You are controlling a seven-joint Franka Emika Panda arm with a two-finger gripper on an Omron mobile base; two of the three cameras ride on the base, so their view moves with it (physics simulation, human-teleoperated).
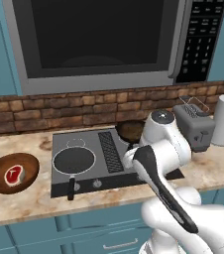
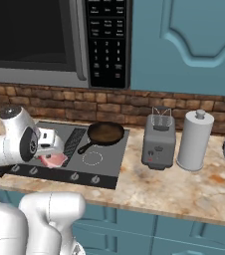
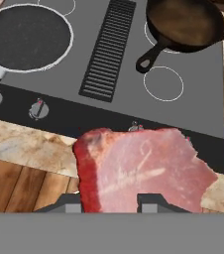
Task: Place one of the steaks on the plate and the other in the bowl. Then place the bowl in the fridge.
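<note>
I've got the gripper closed on the pale pink steak; in hand view the slab sits right betw the two fingertips and spreads out ahead of them, darker red along one edge. In right base view the same steak hangs just under the hand, over the front part of the stovetop.

Below the hand, hand view shows the stove's knob strip and the counter edge, wood floor beyond that. Ahead of the gripper is the ribbed centre grille. Ahead and to one side: brown skillet w/ handle pointing back toward the hand, an empty burner ring just in front of it. Ahead on the other side: black pan w/ pale rim.

Left base view: well off to the arm's left, on the counter past the stove's edge, the wooden bowl holds the deep red steak, white fat rim visible.

Right base view: off to the arm's right, past the stove, a grey toaster, then a paper towel roll just beside it. Brick backsplash behind, microwave above the stove, teal cabinets next to it.
</note>
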